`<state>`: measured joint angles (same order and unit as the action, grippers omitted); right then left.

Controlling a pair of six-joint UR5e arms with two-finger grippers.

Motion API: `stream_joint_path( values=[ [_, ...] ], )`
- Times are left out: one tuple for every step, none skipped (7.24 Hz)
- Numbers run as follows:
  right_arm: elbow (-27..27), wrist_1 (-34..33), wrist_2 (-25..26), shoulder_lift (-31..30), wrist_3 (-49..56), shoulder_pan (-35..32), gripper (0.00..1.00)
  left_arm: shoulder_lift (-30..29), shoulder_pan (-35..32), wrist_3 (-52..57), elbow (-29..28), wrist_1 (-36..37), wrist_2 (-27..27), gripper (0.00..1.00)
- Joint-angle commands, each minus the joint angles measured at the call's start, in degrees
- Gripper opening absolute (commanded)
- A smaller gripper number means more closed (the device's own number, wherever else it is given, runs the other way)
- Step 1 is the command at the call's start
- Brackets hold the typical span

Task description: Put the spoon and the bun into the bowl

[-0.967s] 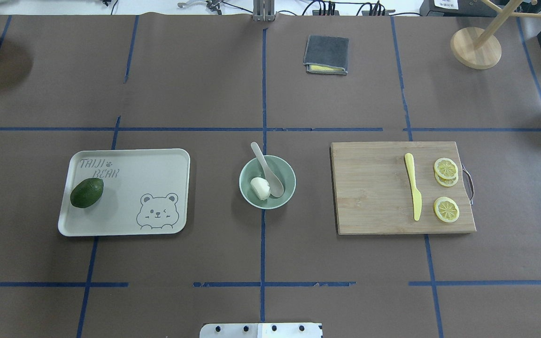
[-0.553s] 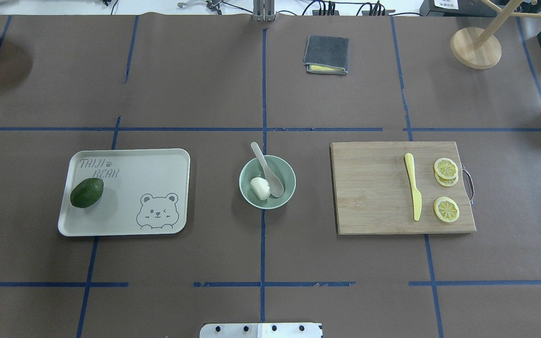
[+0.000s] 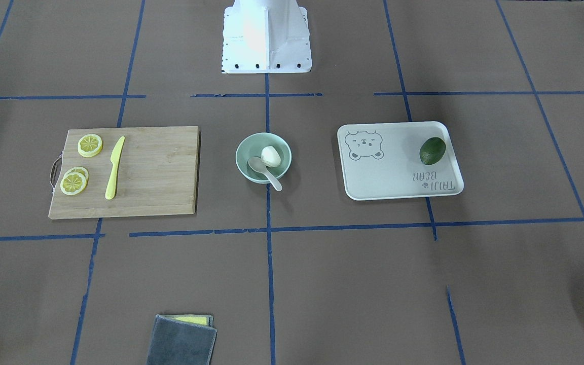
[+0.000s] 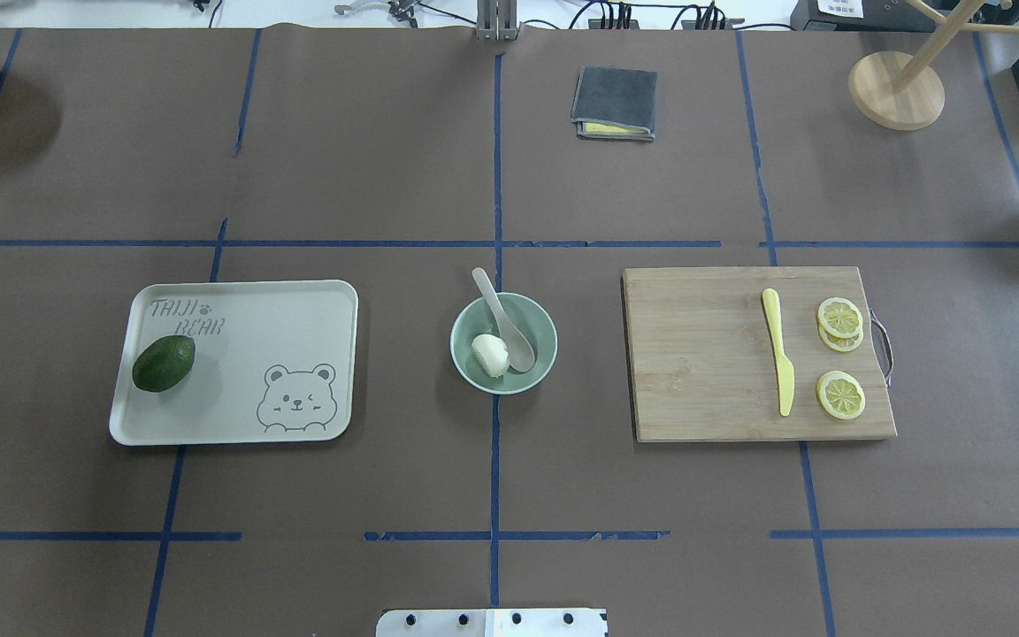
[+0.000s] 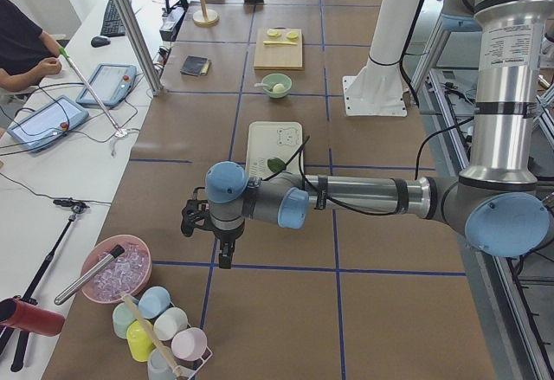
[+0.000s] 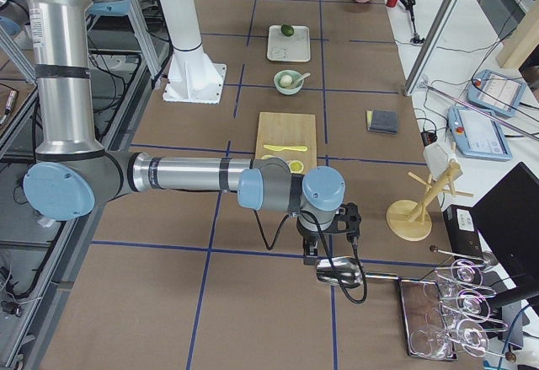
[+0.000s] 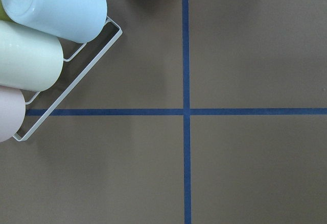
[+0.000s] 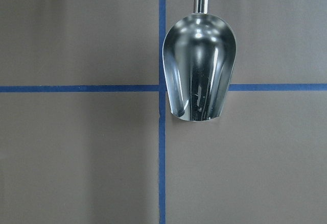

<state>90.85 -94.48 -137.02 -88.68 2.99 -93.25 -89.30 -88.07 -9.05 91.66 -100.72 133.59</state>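
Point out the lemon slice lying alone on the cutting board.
The lemon slice beside the blade of the yellow knife; the other two overlap near its handle.

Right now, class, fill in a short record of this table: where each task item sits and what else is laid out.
bowl: table centre, between tray and cutting board
bun: inside bowl
spoon: scoop in bowl, handle resting over rim
tray: holds an avocado
cutting board: yellow knife, lemon slices
task state: looks done
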Motion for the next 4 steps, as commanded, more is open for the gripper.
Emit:
stream_joint_path(
  values=[
    [0.1,0.0,0.0,0.0,0.0,0.0,1.00,0.0,0.0,0.0,-0.1,0.0,0.0,1.00],
    [0.0,0.1,0.0,0.0,0.0,0.0,1.00,0.0,0.0,0.0,-0.2,0.0,0.0,1.00],
    [0.1,0.1,0.0,0.0,0.0,0.0,1.00,0.0,0.0,0.0,-0.2,0.0,0.0,1.00],
    [0.4,0.0,0.0,0.0,0.0,0.0,1.00,0.0,0.0,0.0,-0.2,0.0,0.0,1.00]
  ],
)
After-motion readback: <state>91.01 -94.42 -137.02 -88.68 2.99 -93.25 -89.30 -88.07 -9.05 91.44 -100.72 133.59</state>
